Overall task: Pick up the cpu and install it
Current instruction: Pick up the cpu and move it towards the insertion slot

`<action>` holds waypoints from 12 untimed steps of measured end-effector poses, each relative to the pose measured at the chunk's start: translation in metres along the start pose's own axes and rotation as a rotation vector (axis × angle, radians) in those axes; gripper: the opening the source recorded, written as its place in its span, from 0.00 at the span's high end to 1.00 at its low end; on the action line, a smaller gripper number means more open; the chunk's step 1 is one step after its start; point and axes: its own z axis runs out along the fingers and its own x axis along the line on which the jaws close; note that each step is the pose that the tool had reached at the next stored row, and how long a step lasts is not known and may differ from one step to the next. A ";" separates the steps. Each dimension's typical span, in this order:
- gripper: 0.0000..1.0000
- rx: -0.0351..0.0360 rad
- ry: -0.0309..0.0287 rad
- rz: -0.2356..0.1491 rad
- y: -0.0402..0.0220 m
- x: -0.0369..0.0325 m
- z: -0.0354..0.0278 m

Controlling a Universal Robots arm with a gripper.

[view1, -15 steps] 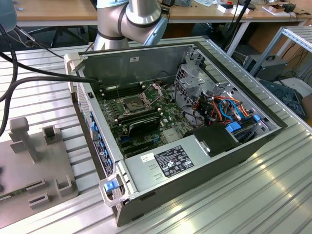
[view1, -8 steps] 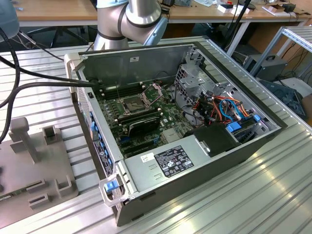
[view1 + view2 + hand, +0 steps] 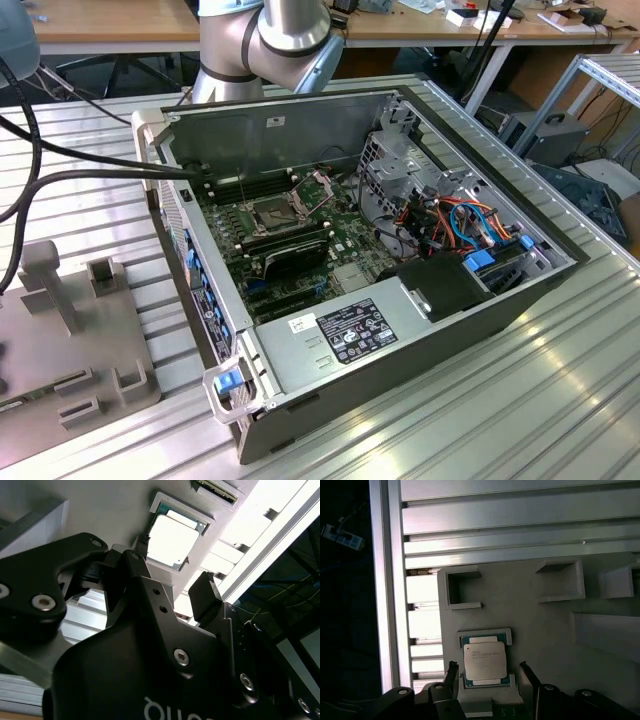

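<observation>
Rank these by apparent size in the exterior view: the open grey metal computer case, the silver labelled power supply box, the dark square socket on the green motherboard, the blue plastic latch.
Largest first:
open grey metal computer case
silver labelled power supply box
dark square socket
blue plastic latch, smallest though nearer the camera

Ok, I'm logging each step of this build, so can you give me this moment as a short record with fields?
cpu: lies flat in a recess of the grey holder
gripper: open, one finger on each side of the cpu, no contact visible
socket: on the motherboard inside the open computer case, its metal frame hinged up
progress: cpu not yet picked up
</observation>
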 end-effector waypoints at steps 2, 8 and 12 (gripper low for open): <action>0.40 0.0000 0.0000 0.000 0.0000 0.0000 0.0000; 0.40 0.0000 -0.0001 0.000 -0.0001 -0.0001 0.0028; 0.40 0.0000 0.0000 0.000 -0.0003 -0.0004 0.0071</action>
